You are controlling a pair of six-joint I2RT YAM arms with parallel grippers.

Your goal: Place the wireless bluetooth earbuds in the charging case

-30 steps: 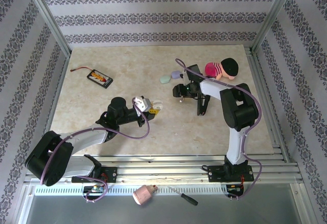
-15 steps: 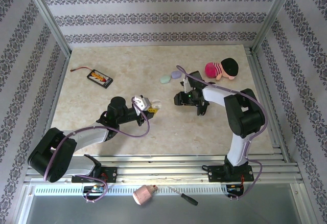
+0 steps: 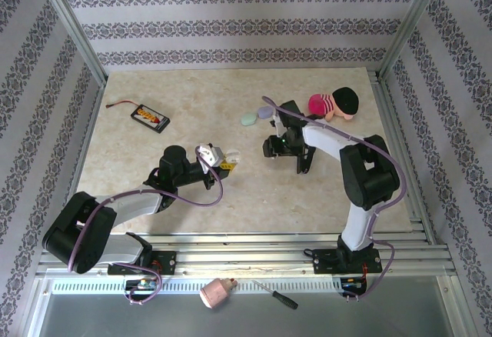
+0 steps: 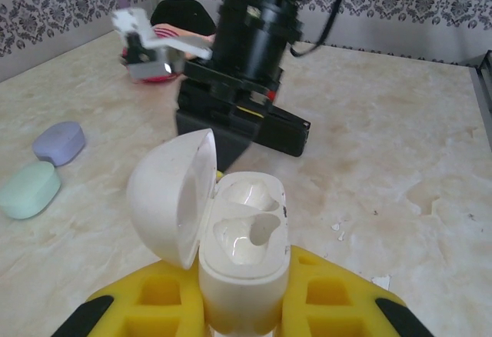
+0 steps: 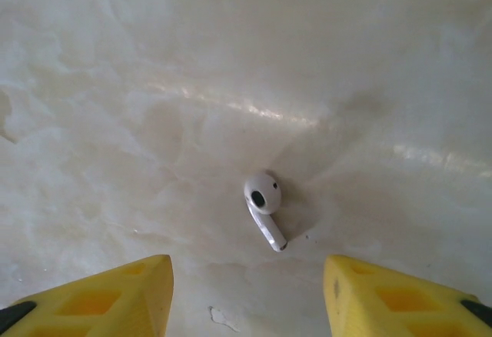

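Left end effector [image 4: 244,306] clamps the white charging case [image 4: 242,252] upright, its lid hinged open. Nearby, the right end effector [image 5: 246,283] hangs with jaws apart over a lone white earbud [image 5: 263,206] lying untouched on the marbled desk [image 5: 115,83].

Light is bright and even from overhead. The pale surface [image 3: 307,191] looks slightly washed out, and the arms [image 3: 338,141] throw short, soft shadows. In the right wrist view a streak of glare crosses the surface above the sharp earbud [image 5: 263,202], whose faint shadow falls rightward. The right gripper [image 5: 247,275] fingers [image 5: 115,295] show clearly at the bottom edge. The case [image 4: 242,245] is crisp.
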